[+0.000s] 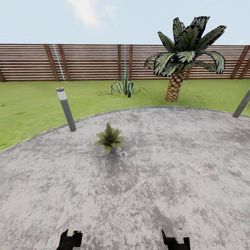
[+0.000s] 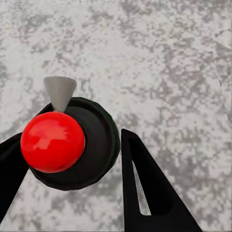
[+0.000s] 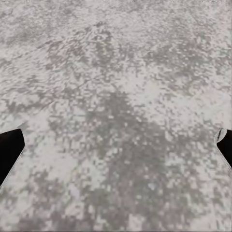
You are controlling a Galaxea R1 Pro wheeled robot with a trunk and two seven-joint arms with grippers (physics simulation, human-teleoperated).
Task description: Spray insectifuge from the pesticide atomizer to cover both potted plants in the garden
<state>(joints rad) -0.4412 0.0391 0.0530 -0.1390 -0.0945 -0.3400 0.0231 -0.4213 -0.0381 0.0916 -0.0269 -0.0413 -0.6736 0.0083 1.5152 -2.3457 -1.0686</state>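
With the sprayer (image 2: 67, 140) clamped in the left hand (image 2: 72, 164), seen end-on with red cap and grey nozzle, spraying turns on its aim. Right hand (image 3: 116, 150) empty, fingers wide apart. One potted plant (image 1: 109, 138) stands on the paving (image 1: 180, 166) ahead, nearer the left hand, short of the bollard (image 1: 66, 109).

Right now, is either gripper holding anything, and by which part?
The left gripper holds the atomizer, its fingers on either side of the dark round body just below the red top. The right gripper is open and holds nothing.
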